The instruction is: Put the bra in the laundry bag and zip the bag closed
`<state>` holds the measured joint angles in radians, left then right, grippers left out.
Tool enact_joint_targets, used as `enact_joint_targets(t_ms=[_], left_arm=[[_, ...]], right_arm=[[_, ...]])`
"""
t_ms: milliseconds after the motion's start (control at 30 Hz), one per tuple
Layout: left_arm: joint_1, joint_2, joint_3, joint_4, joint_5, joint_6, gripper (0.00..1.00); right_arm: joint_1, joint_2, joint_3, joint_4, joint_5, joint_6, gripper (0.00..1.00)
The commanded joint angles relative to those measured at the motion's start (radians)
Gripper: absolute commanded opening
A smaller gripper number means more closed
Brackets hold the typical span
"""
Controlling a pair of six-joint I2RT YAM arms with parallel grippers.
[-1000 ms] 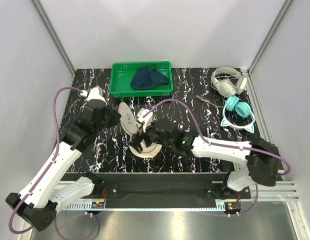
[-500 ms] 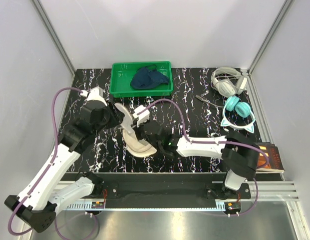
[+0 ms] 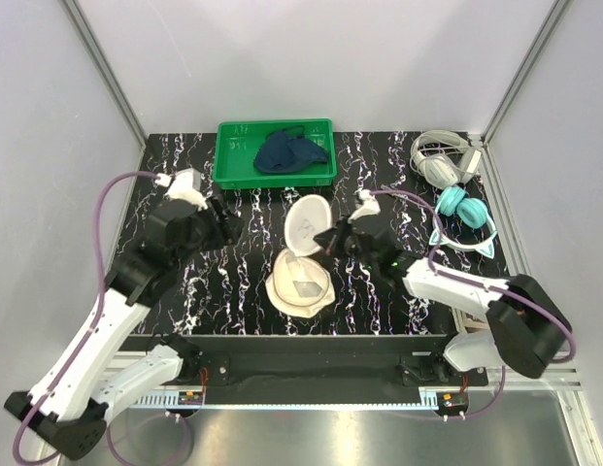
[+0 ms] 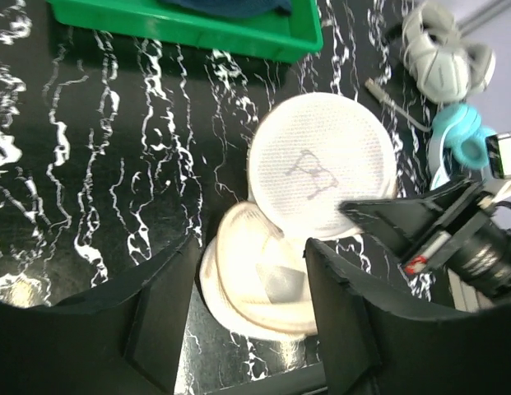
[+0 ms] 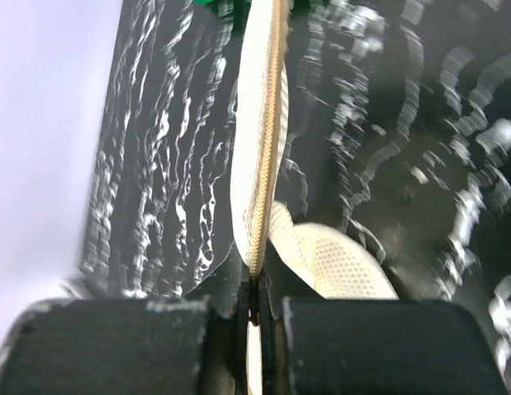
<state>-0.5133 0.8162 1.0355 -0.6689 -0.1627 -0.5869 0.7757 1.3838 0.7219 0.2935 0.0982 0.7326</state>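
Observation:
The cream mesh laundry bag lies mid-table with its round lid lifted upright, the eyeglasses mark facing left. My right gripper is shut on the lid's zipper rim, which runs edge-on between the fingers. The left gripper hangs open to the left of the bag, holding nothing; its wrist view looks down on the bag's open base and the lid. The navy bra lies in the green tray at the back.
Grey headphones and teal cat-ear headphones lie at the back right, with a thin cable beside them. The enclosure's white walls and metal posts border the marbled black table on three sides.
The right gripper closed on the lid's rim and swung right, carrying the already raised lid along. The left gripper let go of the bag and opened.

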Motion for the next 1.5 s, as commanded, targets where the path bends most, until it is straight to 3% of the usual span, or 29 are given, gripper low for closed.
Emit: enact_joint_targets(t_ms=[0,100,167,200,333,367,433,467,700,833,1033,1200,1300,1367,1467], left_arm=[[0.027,0.127,0.027,0.106,0.156,0.08,0.62],[0.106,0.263,0.107,0.12,0.322,0.094,0.62],[0.151,0.378,0.171,0.133,0.395,0.099,0.62],[0.162,0.418,0.196,0.134,0.41,0.102,0.77],[0.191,0.609,0.337,0.184,0.422,0.121,0.73],[0.202,0.688,0.362,0.205,0.422,0.119,0.71],[0.203,0.765,0.429,0.245,0.401,0.128,0.69],[0.203,0.841,0.454,0.285,0.393,0.136,0.69],[0.214,1.217,0.82,0.285,0.377,0.102,0.71],[0.214,1.421,1.033,0.305,0.352,0.041,0.7],[0.211,1.59,1.129,0.489,0.309,-0.051,0.74],[0.21,1.719,1.216,0.538,0.313,-0.189,0.73],[0.202,1.768,1.218,0.623,0.353,-0.278,0.68],[0.191,1.798,1.222,0.664,0.347,-0.301,0.57],[0.196,1.828,1.227,0.718,0.347,-0.361,0.33]], right_arm=[[-0.055,-0.141,-0.091,-0.092,0.021,0.29,0.0],[-0.076,-0.227,-0.177,-0.108,0.09,0.349,0.0],[-0.102,-0.264,-0.228,-0.122,0.112,0.379,0.06],[-0.114,-0.3,-0.242,-0.138,0.113,0.384,0.11],[-0.165,-0.377,-0.297,-0.191,0.123,0.389,0.47],[-0.176,-0.391,-0.308,-0.214,0.132,0.384,0.66],[-0.179,-0.434,-0.3,-0.287,0.162,0.369,0.85],[-0.181,-0.465,-0.297,-0.341,0.173,0.363,0.99],[-0.184,-0.512,-0.161,-0.718,0.284,0.271,1.0],[-0.184,-0.577,-0.124,-0.792,0.302,0.235,1.0],[-0.184,-0.673,-0.138,-0.827,0.285,0.222,1.0],[-0.184,-0.72,-0.124,-0.881,0.278,0.225,1.0],[-0.184,-0.743,-0.118,-0.887,0.276,0.225,1.0],[-0.184,-0.753,-0.105,-0.899,0.275,0.223,1.0],[-0.184,-0.759,-0.093,-0.91,0.27,0.22,1.0]])
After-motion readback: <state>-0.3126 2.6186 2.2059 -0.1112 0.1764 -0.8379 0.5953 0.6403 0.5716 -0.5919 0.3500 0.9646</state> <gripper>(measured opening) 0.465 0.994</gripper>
